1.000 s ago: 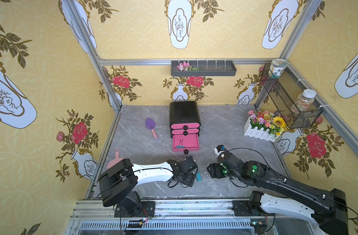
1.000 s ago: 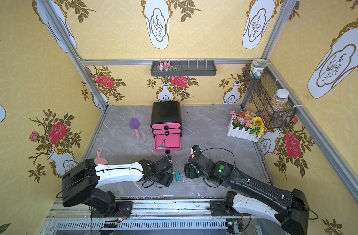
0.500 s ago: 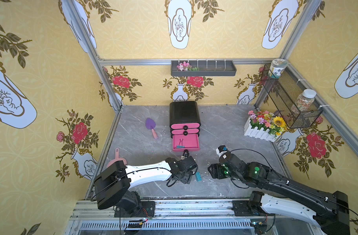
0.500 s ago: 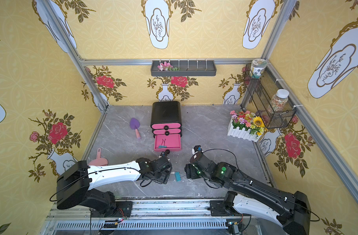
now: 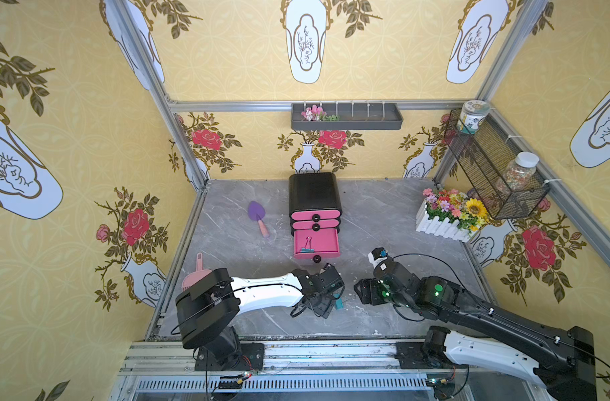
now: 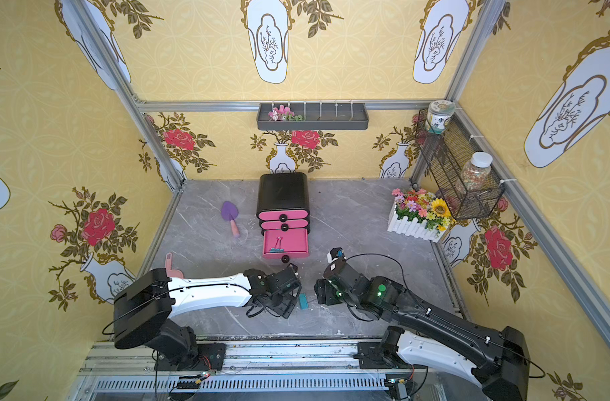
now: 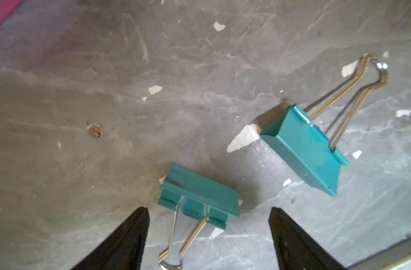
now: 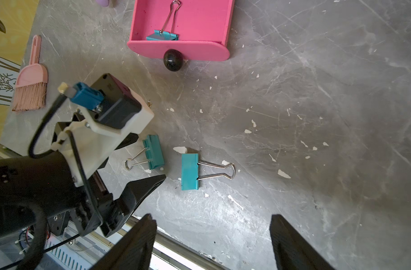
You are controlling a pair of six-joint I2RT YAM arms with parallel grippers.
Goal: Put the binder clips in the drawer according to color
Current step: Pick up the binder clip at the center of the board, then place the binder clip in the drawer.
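The left gripper was low over the grey marble tabletop. Its jaws were spread wide, and one teal binder clip lay between its fingers, clear of both as far as I could see. A second teal clip lay just beside it, handles pointing away. The right gripper hung nearby, close to the table's front edge, jaws wide and holding nothing. The black cabinet sat mid-table. Its bottom pink drawer was pulled out with a third teal clip inside, and the two upper drawers were closed. A purple trowel lay beside the cabinet.
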